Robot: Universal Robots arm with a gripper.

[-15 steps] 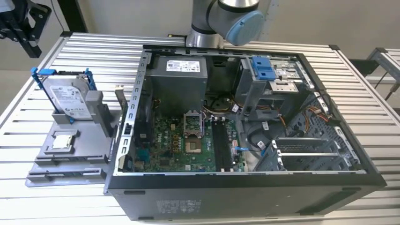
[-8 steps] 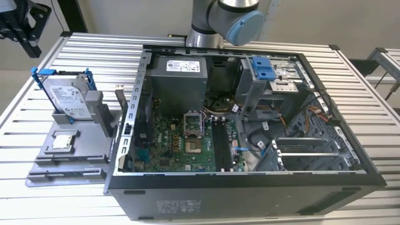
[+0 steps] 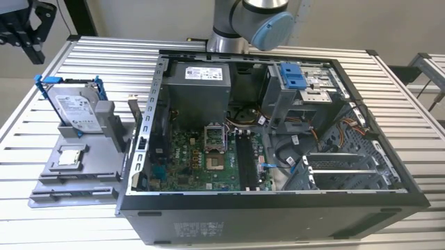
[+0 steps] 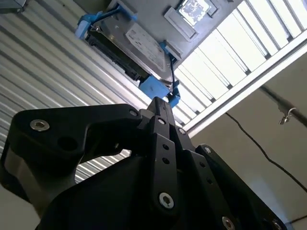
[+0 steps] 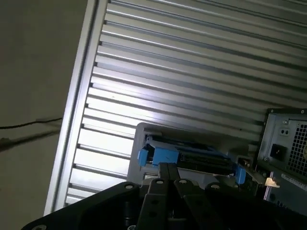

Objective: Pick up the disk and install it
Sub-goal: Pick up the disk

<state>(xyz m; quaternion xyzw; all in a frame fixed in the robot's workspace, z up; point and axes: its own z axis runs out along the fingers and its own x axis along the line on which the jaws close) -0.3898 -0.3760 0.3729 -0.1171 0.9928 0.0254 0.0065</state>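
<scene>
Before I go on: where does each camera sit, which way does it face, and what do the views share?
Exterior view: off the arm, looking down on the table, the open computer case and the disk in its holder at the exterior view's left; the arm and gripper show.
Second wrist view: on the arm, looking past the gripper at the disk's labelled face.
First wrist view: on the arm, looking past the gripper at the disk's edge.
Shared: all three show disk and gripper, apart.
</scene>
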